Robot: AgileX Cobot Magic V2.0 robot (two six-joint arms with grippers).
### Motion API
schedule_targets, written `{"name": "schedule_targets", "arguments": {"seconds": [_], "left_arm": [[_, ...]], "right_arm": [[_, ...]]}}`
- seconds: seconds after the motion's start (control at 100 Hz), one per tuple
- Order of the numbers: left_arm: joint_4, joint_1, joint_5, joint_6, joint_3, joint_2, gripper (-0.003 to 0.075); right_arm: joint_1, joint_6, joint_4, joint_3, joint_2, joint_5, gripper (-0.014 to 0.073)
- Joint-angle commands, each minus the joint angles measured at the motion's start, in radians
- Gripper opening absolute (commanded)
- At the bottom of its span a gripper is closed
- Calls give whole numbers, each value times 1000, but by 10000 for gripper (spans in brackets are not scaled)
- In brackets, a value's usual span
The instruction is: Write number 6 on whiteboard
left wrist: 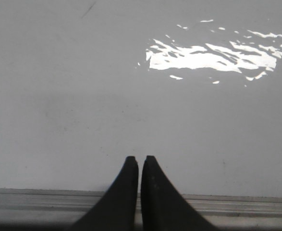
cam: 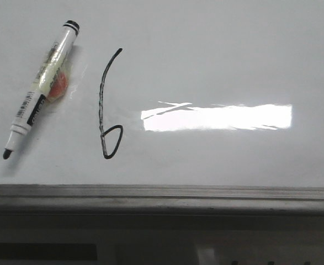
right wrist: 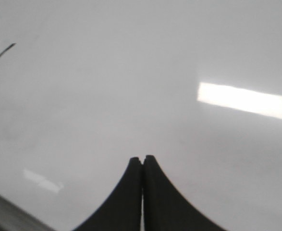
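Note:
The number 6 (cam: 107, 113) is drawn in thin black line on the whiteboard (cam: 217, 55), left of centre in the front view. An uncapped black marker (cam: 40, 88) lies on the board to the left of it, tip toward the near edge. Neither gripper shows in the front view. My left gripper (left wrist: 140, 159) is shut and empty, above the board near its grey rim (left wrist: 44, 197). My right gripper (right wrist: 142, 158) is shut and empty over the bare board; the top end of a black stroke (right wrist: 1, 54) shows far off.
A bright rectangular light glare (cam: 217, 117) lies on the board right of the 6. The grey metal rim (cam: 162, 196) runs along the near edge. An orange blotch (cam: 58, 87) shows beside the marker's barrel.

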Motion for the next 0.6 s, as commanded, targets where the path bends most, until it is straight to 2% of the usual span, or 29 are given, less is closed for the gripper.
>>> {"name": "schedule_targets", "arguments": {"seconds": [0.0,0.11,0.19,0.43,0.59], "left_arm": [[1,1,-58,-9,23,-29,-20],[1,1,-58,-9,23,-29,-20],[1,1,-58,-9,23,-29,-20],[1,1,-58,-9,23,-29,-20],[1,1,-58,-9,23,-29,-20]], "right_arm": [[-82,90,-84,0,14,-128,-64],[-190,177,-117,70,8,-229,-64],[-253,201,-128,107,-41,-226,-64],[-392,206,-137,105,-157,15,-64],[-437,206,-157,105,-308,256,-64]]}}
